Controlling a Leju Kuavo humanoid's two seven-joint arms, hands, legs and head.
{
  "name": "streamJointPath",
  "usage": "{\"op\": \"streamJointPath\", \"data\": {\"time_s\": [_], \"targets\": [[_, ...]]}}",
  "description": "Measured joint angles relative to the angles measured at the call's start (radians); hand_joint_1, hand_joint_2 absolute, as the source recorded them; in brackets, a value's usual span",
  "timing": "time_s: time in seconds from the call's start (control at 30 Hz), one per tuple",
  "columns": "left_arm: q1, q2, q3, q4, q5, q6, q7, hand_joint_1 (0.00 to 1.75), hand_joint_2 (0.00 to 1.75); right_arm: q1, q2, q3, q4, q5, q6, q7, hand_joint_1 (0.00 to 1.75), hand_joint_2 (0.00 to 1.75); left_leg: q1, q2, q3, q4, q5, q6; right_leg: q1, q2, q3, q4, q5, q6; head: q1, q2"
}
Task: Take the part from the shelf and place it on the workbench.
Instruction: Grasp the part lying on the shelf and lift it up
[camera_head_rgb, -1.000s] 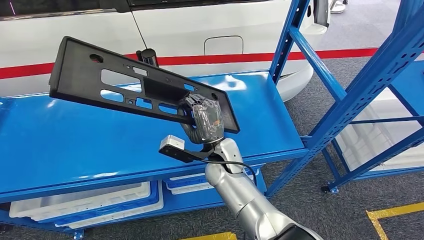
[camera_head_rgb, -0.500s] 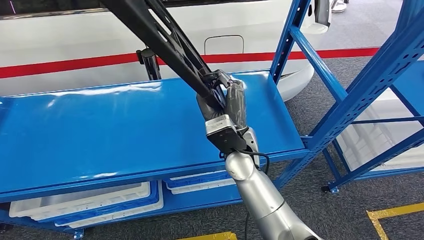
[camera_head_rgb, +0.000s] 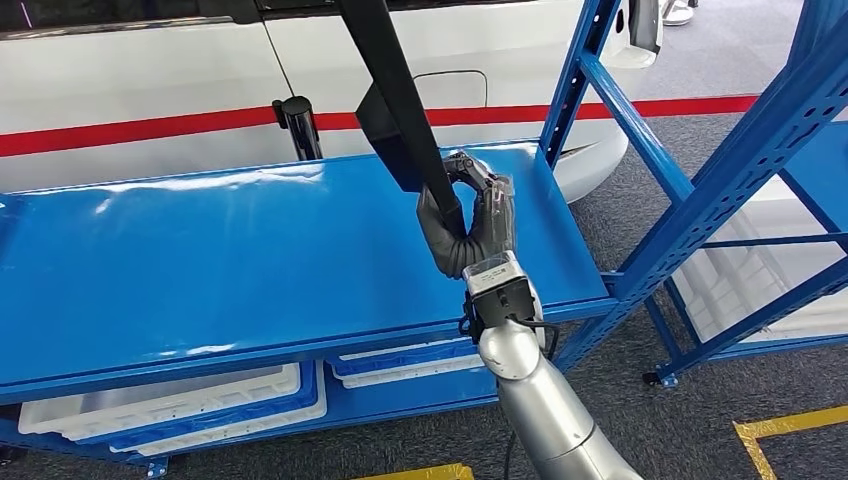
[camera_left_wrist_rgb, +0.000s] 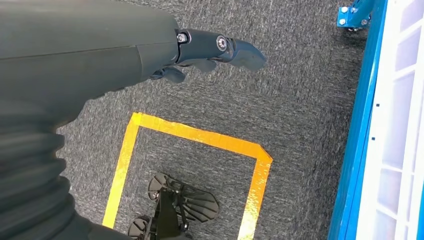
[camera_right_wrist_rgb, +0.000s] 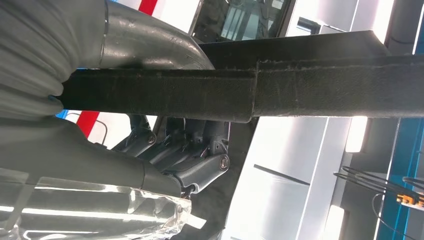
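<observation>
My right hand (camera_head_rgb: 468, 222) grips the lower end of a long black plastic part (camera_head_rgb: 392, 90) above the blue shelf (camera_head_rgb: 200, 260). The part stands almost upright, edge-on to the head view, and its upper end runs out of the top of the picture. In the right wrist view the part's dark edge (camera_right_wrist_rgb: 310, 92) crosses the picture, with the hand's fingers (camera_right_wrist_rgb: 190, 150) wrapped around it. My left hand (camera_left_wrist_rgb: 205, 50) hangs over the grey carpet with its fingers apart and nothing in it.
A white vehicle and a red barrier belt stand behind the shelf. Blue uprights (camera_head_rgb: 590, 70) and a second blue rack (camera_head_rgb: 760, 180) stand to the right. White bins (camera_head_rgb: 170, 400) lie under the shelf. Yellow tape (camera_left_wrist_rgb: 200, 137) marks the carpet.
My right hand has swung the part from lying flat and tilted over the shelf to nearly upright and edge-on. The hand has moved to the right and turned.
</observation>
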Motion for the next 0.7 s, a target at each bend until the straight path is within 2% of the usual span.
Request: {"op": "streamJointPath", "data": {"time_s": [0.2, 0.33, 0.4, 0.47, 0.5, 0.57, 0.63, 0.67, 0.7], "targets": [[0.0, 0.0, 0.0, 0.0, -0.001, 0.004, 0.003, 0.0, 1.75, 0.015, -0.012, 0.007, -0.003, -0.056, 0.041, -0.019, 1.71, 1.75, 0.0, 0.0, 0.0, 0.0, 0.0, 0.0, 0.0, 0.0, 0.0, 0.0, 0.0, 0.0, 0.0, 0.0], [0.0, -0.002, 0.0, 0.0, -0.008, 0.039, 0.016, 0.0, 1.75, 0.029, -0.018, 0.009, -0.003, -0.099, 0.072, -0.029, 1.71, 1.75, 0.0, 0.0, 0.0, 0.0, 0.0, 0.0, 0.0, 0.0, 0.0, 0.0, 0.0, 0.0, 0.0, 0.0], [0.0, -0.003, 0.0, 0.0, -0.009, 0.044, 0.017, 0.0, 1.75, 0.034, -0.022, 0.009, -0.002, -0.105, 0.076, -0.035, 1.71, 1.75, -0.001, 0.0, -0.002, 0.004, -0.002, 0.007, -0.008, 0.0, 0.002, -0.003, 0.003, 0.006, -0.001, 0.0], [0.0, -0.002, 0.0, 0.0, -0.01, 0.025, 0.016, 0.0, 1.75, 0.037, -0.025, 0.009, -0.002, -0.114, 0.083, -0.045, 1.71, 1.75, 0.001, 0.001, 0.001, -0.002, 0.003, 0.019, -0.014, -0.001, 0.002, -0.003, 0.004, 0.016, -0.001, 0.0], [0.0, -0.001, 0.0, 0.0, -0.011, 0.013, 0.016, 0.0, 1.75, 0.038, -0.027, 0.009, -0.002, -0.118, 0.087, -0.05, 1.71, 1.75, 0.003, 0.002, 0.005, -0.012, 0.01, 0.026, -0.011, -0.002, -0.005, 0.011, -0.006, 0.015, 0.0, 0.0], [-0.001, 0.0, 0.0, 0.0, -0.012, -0.004, 0.016, 0.0, 1.75, 0.041, -0.034, 0.009, -0.002, -0.123, 0.09, -0.056, 1.71, 1.75, 0.008, 0.005, 0.012, -0.028, 0.021, 0.035, -0.009, -0.003, -0.046, 0.099, -0.054, 0.003, 0.001, 0.0], [-0.001, 0.001, 0.0, 0.0, -0.012, -0.008, 0.018, 0.0, 1.75, 0.045, -0.042, 0.01, 0.0, -0.125, 0.091, -0.058, 1.71, 1.75, 0.007, 0.005, 0.009, -0.029, 0.024, 0.037, -0.011, -0.004, -0.109, 0.235, -0.114, -0.007, 0.002, 0.0], [-0.001, 0.002, 0.0, 0.0, -0.012, -0.009, 0.019, 0.0, 1.75, 0.05, -0.046, 0.01, 0.001, -0.126, 0.091, -0.058, 1.71, 1.75, 0.007, 0.005, 0.006, -0.029, 0.026, 0.035, -0.012, -0.004, -0.132, 0.287, -0.132, -0.006, 0.003, 0.0], [0.0, 0.003, 0.001, 0.0, -0.011, -0.011, 0.02, 0.0, 1.75, 0.054, -0.049, 0.01, 0.002, -0.126, 0.091, -0.058, 1.71, 1.75, 0.007, 0.005, 0.004, -0.028, 0.028, 0.032, -0.014, -0.004, -0.137, 0.305, -0.136, 0.0, 0.003, 0.0]]}}
